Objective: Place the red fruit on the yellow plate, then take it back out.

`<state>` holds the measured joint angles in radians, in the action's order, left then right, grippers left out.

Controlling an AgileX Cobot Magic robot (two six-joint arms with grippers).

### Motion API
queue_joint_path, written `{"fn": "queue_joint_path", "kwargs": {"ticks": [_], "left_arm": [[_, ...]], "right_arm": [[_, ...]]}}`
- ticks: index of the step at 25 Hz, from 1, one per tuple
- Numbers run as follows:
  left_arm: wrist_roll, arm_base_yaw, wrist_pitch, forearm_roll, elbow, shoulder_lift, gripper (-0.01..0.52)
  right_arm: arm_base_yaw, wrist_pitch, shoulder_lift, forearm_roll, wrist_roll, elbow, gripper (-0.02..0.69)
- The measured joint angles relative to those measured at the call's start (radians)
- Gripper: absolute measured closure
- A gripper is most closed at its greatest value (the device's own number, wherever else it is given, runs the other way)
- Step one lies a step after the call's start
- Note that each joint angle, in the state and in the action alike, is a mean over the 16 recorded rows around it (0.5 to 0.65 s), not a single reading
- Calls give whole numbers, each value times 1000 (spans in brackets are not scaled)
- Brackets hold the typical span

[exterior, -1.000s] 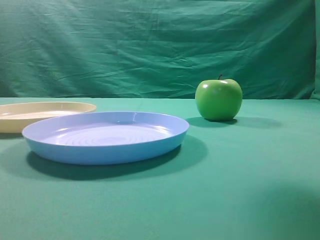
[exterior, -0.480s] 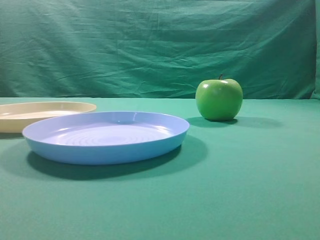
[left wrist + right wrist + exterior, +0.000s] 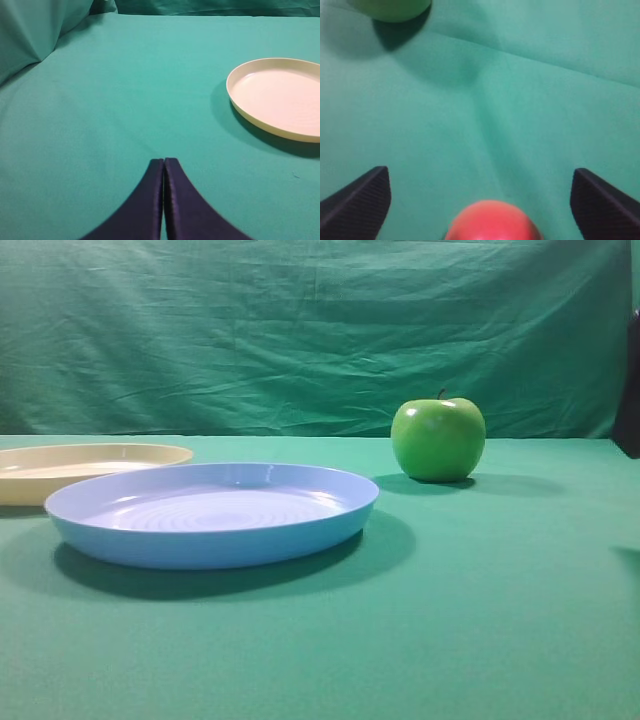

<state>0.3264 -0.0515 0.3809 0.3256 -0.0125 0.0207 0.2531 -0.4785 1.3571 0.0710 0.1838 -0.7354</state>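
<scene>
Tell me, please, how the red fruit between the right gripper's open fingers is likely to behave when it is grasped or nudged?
The red fruit looks round, so a nudge would probably roll it across the green cloth. Its skin appears smooth, so it may slip unless the right gripper closes across its middle. It keeps a firm, full shape, suggesting it is rigid, not squashy.

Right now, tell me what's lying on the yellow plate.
Nothing on the yellow plate where it shows in the left wrist view; its right edge is cut off. The red fruit sits elsewhere, between the open right gripper fingers.
</scene>
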Motion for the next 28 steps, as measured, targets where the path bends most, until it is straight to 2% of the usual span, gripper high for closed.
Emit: {"fn": "queue_joint_path", "kwargs": {"ticks": [10, 14, 18, 28], "left_arm": [[0, 0, 0, 0, 0, 0, 514], [0, 0, 0, 0, 0, 0, 514], [0, 0, 0, 0, 0, 0, 514], [0, 0, 0, 0, 0, 0, 514]], "right_arm": [[0, -309, -227, 7, -3, -143, 523], [0, -368, -368, 19, -4, -144, 633], [0, -401, -518, 37, -4, -119, 665], [0, -465, -873, 97, -4, -15, 665]]}}
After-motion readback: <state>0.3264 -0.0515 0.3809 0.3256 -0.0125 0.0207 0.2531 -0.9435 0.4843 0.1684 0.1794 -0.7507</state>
